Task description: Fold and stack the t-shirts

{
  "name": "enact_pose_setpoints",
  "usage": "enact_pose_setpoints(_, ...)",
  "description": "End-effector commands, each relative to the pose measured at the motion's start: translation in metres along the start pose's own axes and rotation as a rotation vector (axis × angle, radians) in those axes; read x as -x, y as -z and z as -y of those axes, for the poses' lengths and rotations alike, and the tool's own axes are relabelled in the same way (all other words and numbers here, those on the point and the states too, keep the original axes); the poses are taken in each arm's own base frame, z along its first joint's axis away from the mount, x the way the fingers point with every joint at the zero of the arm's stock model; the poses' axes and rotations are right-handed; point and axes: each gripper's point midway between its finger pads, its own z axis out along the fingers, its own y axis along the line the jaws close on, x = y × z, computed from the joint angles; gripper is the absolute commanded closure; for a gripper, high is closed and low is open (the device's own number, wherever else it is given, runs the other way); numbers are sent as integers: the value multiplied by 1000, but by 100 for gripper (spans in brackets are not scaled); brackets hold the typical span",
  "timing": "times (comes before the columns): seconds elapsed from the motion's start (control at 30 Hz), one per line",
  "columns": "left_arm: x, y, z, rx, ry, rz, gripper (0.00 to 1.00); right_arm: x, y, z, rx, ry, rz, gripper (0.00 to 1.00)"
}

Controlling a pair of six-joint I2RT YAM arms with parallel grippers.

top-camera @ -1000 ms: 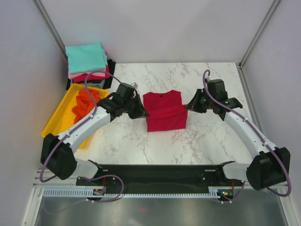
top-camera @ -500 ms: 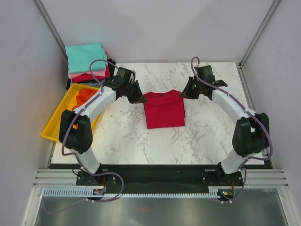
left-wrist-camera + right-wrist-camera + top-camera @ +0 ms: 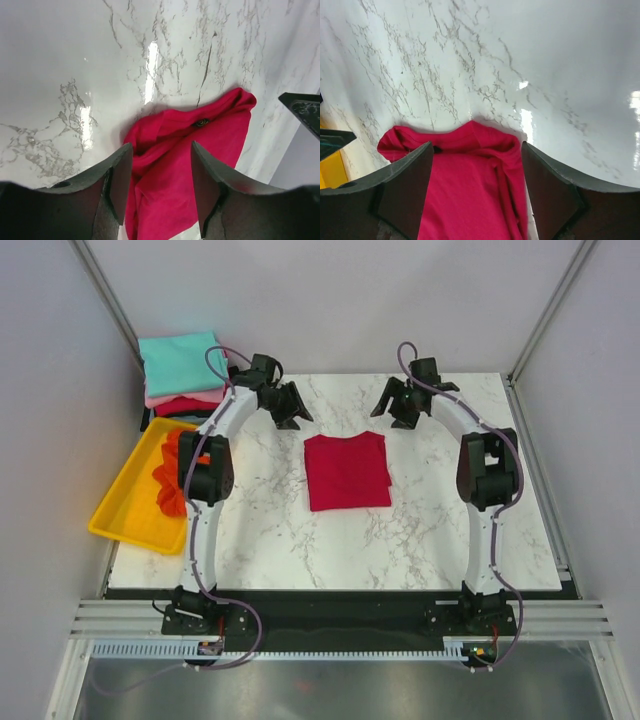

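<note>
The crimson t-shirt (image 3: 347, 471) lies folded in a flat rectangle in the middle of the marble table. My left gripper (image 3: 294, 416) hovers open just behind its far left corner, holding nothing. My right gripper (image 3: 394, 412) hangs open behind the far right corner, also holding nothing. In the left wrist view the shirt (image 3: 215, 135) shows between and beyond the open gripper (image 3: 161, 155). In the right wrist view its collar edge (image 3: 470, 200) lies below the open gripper (image 3: 476, 150). An orange t-shirt (image 3: 172, 475) lies crumpled in the tray. Folded t-shirts (image 3: 182, 365) are stacked at the back left, teal on top.
The yellow plastic tray (image 3: 130, 510) sits along the table's left edge, just in front of the stack. White walls close in the back and both sides. Both arms stretch far over the table towards its back.
Both grippers carried the shirt's near edge to the far side, let go and opened. They now stand behind the shirt, which lies folded in half.
</note>
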Motion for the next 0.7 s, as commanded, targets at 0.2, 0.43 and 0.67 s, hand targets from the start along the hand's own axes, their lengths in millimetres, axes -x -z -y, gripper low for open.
enact_pose_setpoints(0.2,-38,61,-4,18,-237,146,37,9,95,19,-47,71,178,16)
enact_pose_setpoints(0.43,-68,35,-22,-42,-266,145,23,-62,113,37,4,54,110,12)
enact_pose_setpoints(0.67,-69,-1,-23,-63,-270,142,23,-94,122,44,30,63,64,9)
